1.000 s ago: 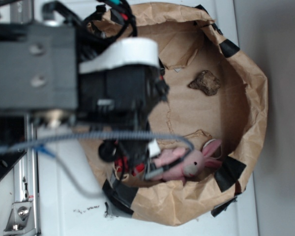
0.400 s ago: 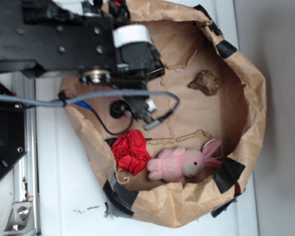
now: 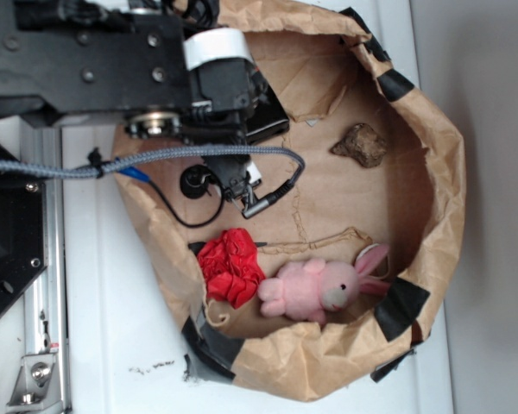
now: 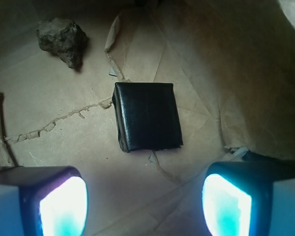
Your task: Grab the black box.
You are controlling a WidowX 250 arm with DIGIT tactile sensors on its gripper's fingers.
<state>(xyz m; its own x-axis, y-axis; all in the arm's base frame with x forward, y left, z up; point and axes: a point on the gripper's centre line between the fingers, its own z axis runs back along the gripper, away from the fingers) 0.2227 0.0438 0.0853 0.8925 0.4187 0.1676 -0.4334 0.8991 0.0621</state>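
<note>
The gripper (image 4: pixel 145 201) is spread wide and holds nothing, its two lit fingertips at the lower corners of the wrist view. The black box (image 4: pixel 147 116) lies flat on the brown paper (image 4: pixel 64 147) at 12 o'clock from the gap between the fingertips, apart from both. It looks nearly square, its sides tilted slightly off the jaw line; the rock (image 4: pixel 63 38) sits at 10 o'clock, well apart.

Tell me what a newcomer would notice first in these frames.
In the wrist view, the black box lies flat on brown paper, centred ahead of the open end effector, with a rock at upper left. In the exterior view, a pink plush bunny and red crumpled paper sit low in the paper bag.
</note>
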